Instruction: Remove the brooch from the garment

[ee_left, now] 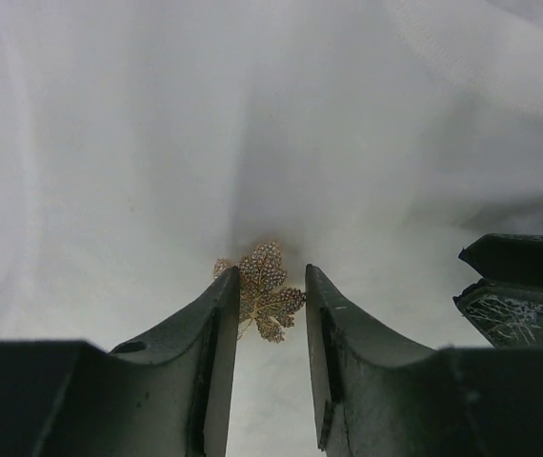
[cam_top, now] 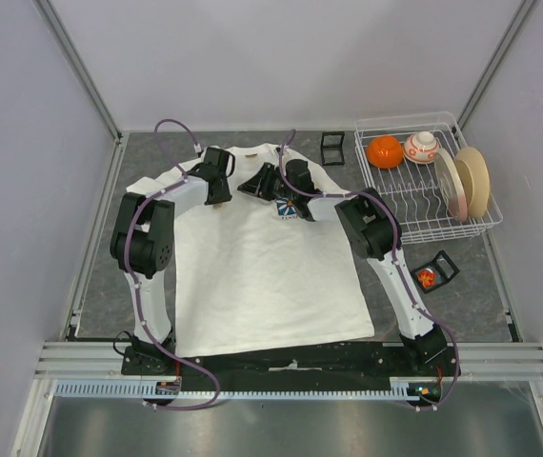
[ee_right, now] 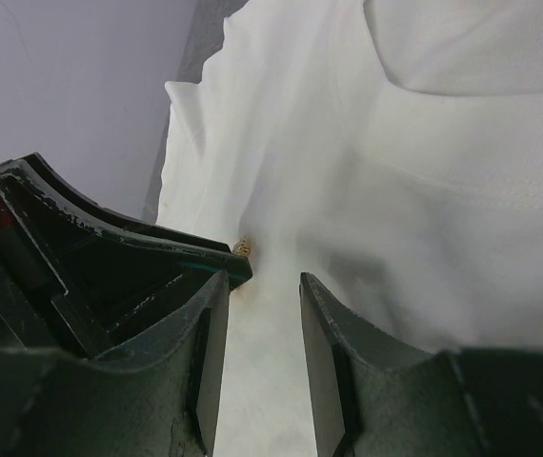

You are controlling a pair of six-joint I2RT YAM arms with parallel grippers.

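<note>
The garment, a white T-shirt with a small blue-and-white print, lies flat on the table. A gold leaf-shaped brooch is pinned to it near the collar. My left gripper is open with its two fingertips on either side of the brooch, the left tip overlapping its edge. My right gripper is open over the shirt cloth right beside it, and shows at the right of the left wrist view. From the right wrist only a speck of the brooch shows. In the top view a small bit of the brooch shows just below the left gripper's fingertips.
A white wire dish rack at the back right holds an orange bowl, a white-and-red bowl and upright plates. A small black frame stands behind the shirt. A black holder with an orange object lies right of it.
</note>
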